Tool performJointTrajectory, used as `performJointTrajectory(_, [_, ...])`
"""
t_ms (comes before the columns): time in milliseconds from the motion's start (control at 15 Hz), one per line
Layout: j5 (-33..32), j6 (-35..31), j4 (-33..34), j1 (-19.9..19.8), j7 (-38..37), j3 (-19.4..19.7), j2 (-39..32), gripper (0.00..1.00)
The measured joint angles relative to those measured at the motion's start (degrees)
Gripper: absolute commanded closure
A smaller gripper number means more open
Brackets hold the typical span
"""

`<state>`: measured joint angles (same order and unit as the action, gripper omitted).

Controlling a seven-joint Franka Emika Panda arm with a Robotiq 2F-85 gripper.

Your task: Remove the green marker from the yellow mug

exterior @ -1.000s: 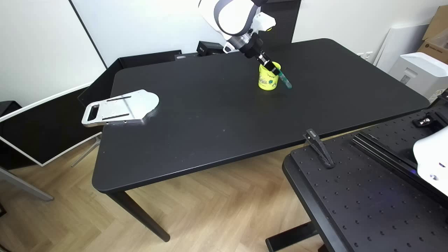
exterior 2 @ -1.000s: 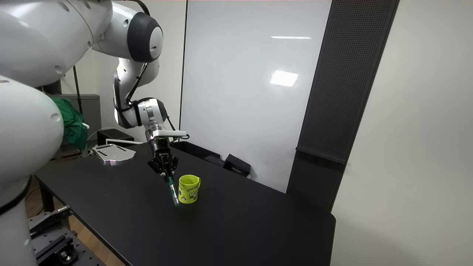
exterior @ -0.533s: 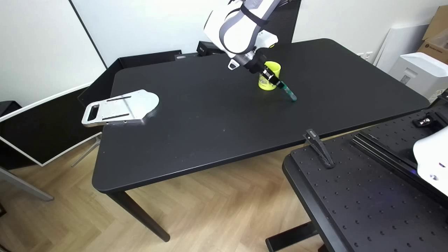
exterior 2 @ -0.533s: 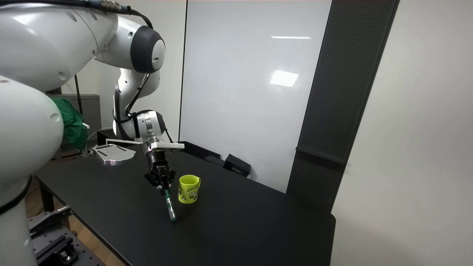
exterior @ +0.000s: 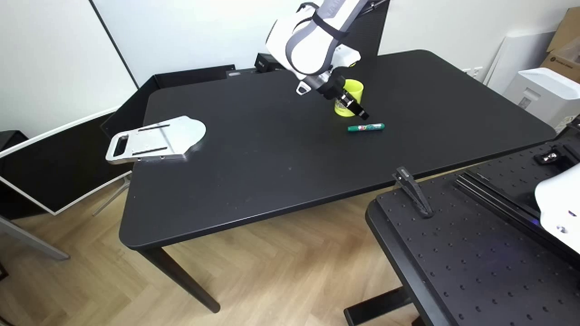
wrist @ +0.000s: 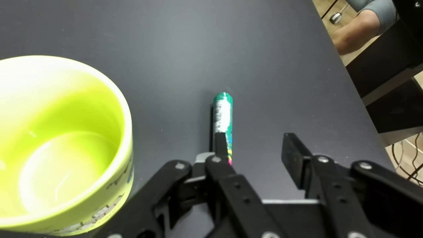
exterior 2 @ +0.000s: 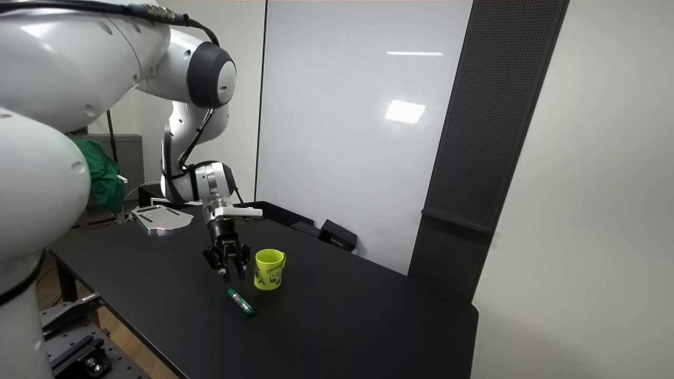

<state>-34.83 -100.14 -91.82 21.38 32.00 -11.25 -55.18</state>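
Observation:
The green marker lies flat on the black table, in front of the yellow mug, in both exterior views [exterior: 366,127] [exterior 2: 240,302]. In the wrist view the marker [wrist: 222,112] points away from me, its near end hidden behind the left finger. The yellow mug [exterior 2: 268,273] stands upright beside the gripper; the wrist view shows the mug [wrist: 82,119] at the left with nothing inside the visible part. My gripper [wrist: 256,140] is open and empty, its fingers wide apart, just above and behind the marker. In an exterior view the gripper [exterior 2: 234,276] is left of the mug.
A silver flat plate [exterior: 158,138] lies at the table's far end, overhanging the edge; it also shows in an exterior view [exterior 2: 162,218]. Black boxes [exterior 2: 337,235] stand behind the table. A perforated black bench [exterior: 480,253] adjoins its near side. A person's leg [wrist: 358,31] shows beyond the table edge.
The gripper carried the marker down and away from the mug's side, then opened. The marker dropped from its tilted hold and now lies flat on the table.

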Motion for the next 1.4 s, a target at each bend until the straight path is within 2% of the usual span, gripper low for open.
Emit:
performJointTrajectory(200, [0.01, -2.07, 0.04, -0.62, 0.02, -0.25, 0.27, 0.02])
performJointTrajectory(267, [0.02, -3.34, 0.00, -1.02, 0.05, -0.38, 0.47, 0.01])
performJointTrajectory(733, [1.22, -17.83, -3.35, -5.18, 0.22, -1.95, 4.55, 0.00])
performJointTrajectory(1133, [2.60, -29.55, -6.76, -5.46, 0.07, -2.21, 9.32, 0.00])
performJointTrajectory(1400, [4.12, -34.18, -8.45, -5.30, 0.03, -2.45, 11.18, 0.00])
